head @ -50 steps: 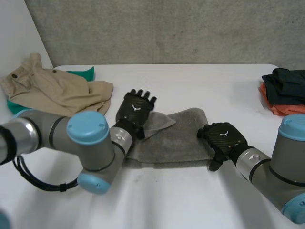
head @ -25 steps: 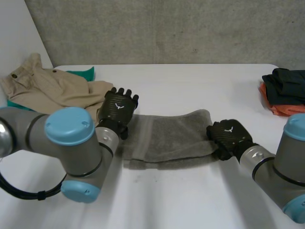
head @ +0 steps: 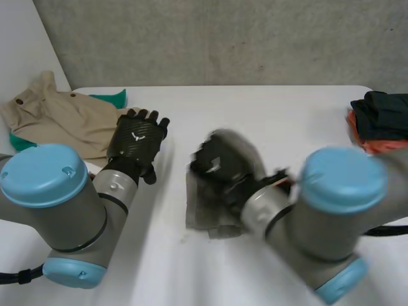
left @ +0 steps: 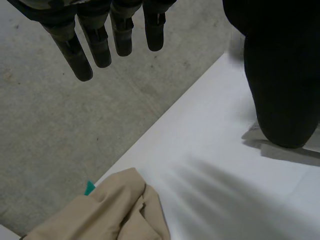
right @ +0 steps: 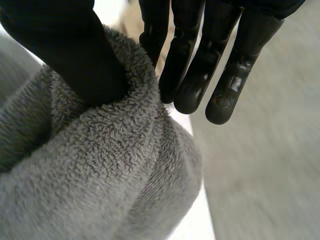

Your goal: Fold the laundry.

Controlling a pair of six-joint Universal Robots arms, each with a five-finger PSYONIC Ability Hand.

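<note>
Your right hand (right: 65,50) pinches the towel (right: 100,190), evidently to fold it over; left hand (left: 97,45) spread, empty.

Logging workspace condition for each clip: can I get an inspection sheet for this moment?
Surface: white table, laundry lying on it.
Job's things: grey towel, bunched, one edge lifted off the table.
Clutter: khaki trousers on a green cloth at the far left corner; dark garments over an orange one at the right edge.
Hands: left hand open, raised beside the trousers, holding nothing; right hand pinching the towel between thumb and fingers.
Cables: black ones at both arms.
Surroundings: grey wall behind the table.
</note>
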